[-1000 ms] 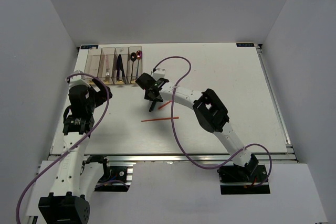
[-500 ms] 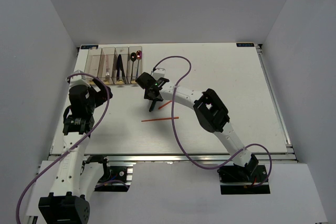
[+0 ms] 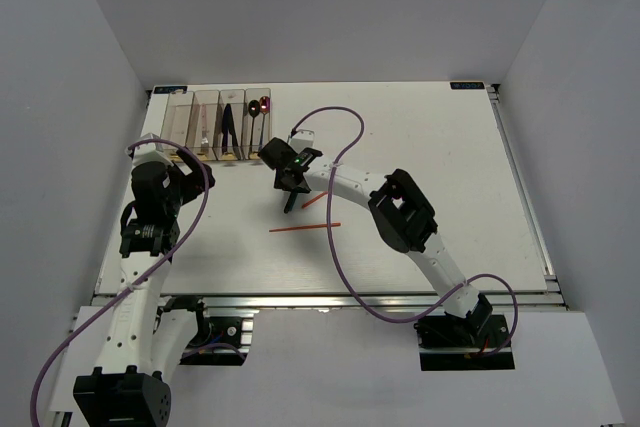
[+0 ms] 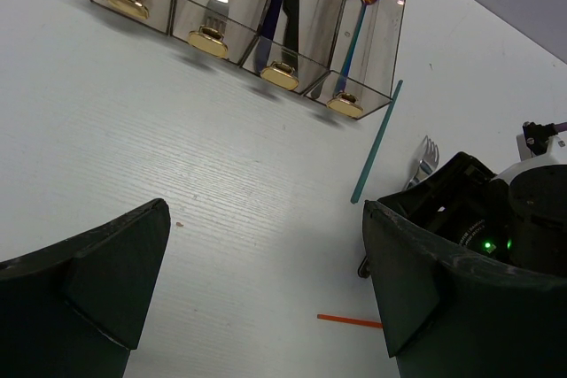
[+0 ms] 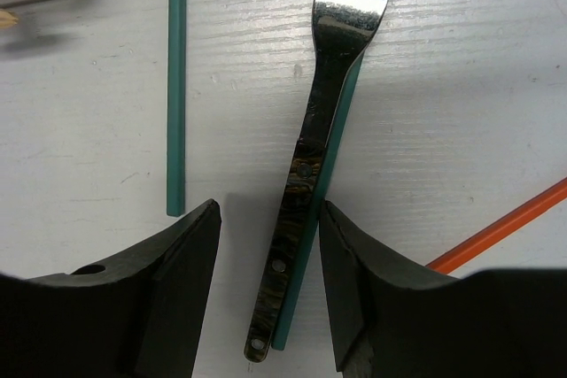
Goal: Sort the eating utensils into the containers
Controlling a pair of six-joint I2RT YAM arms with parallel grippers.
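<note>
Where grey walls [image 3: 80,47] enclose white table [image 3: 430,137], left pincer [image 4: 266,219] spread; right pincer [image 5: 270,212] spread astride fork [image 5: 341,15].

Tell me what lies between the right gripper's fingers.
Right wrist view: the fork, its handle lying on top of a green chopstick, sits between the fingers of the open right gripper.

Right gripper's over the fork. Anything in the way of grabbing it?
Yes, a green chopstick lies tucked along the fork, inside the open right gripper, so closing may catch both.
</note>
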